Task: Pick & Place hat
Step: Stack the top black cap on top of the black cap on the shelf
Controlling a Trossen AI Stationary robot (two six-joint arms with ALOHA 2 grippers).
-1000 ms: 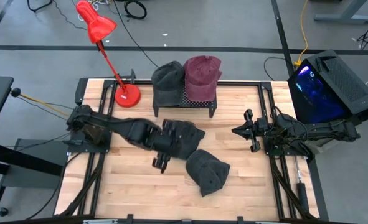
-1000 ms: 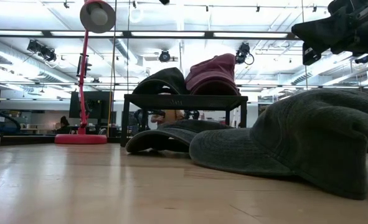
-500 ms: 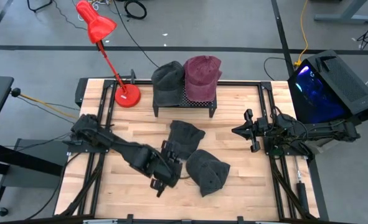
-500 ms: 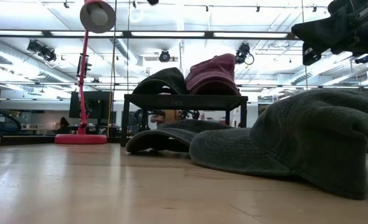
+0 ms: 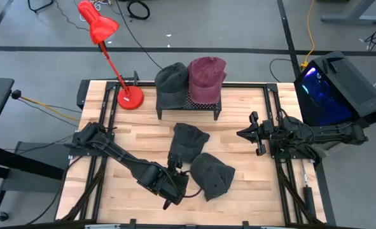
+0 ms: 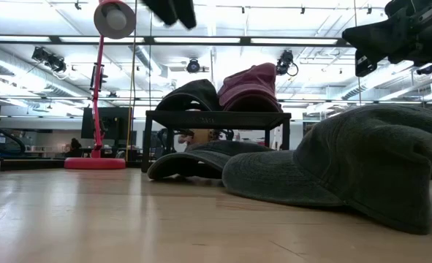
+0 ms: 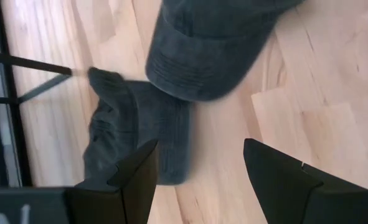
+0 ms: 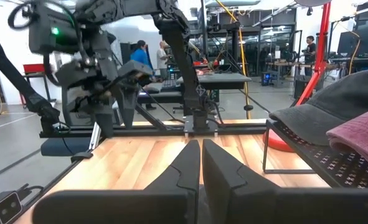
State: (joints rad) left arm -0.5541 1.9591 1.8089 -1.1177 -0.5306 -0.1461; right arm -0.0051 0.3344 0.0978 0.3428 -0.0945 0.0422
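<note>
The rack [image 5: 189,100] stands at the back of the wooden counter [image 5: 238,191], and everything else sits relative to it. Two hats rest on top of it: a dark grey one [image 5: 170,81] on the left and a maroon one [image 5: 206,77] on the right, touching each other. Just left of the rack is the round base of a red lamp [image 5: 129,97], whose stem leans away past the counter's back edge.

In front of the rack two more dark hats lie on the counter. The flat hat [image 5: 188,140] is nearer the rack; the near hat [image 5: 212,175] lies beyond it toward the front edge, and the two touch or slightly overlap.

The left gripper [image 5: 173,189] hangs above the counter, well in front of the rack and just left of the near hat. Its jaws are spread and hold nothing; the wrist view shows bare wood between its fingers [image 7: 134,180], with both loose hats ahead.

The right gripper [image 5: 250,133] waits to the right of the rack, at the counter's right side, jaws pressed together and empty.
</note>
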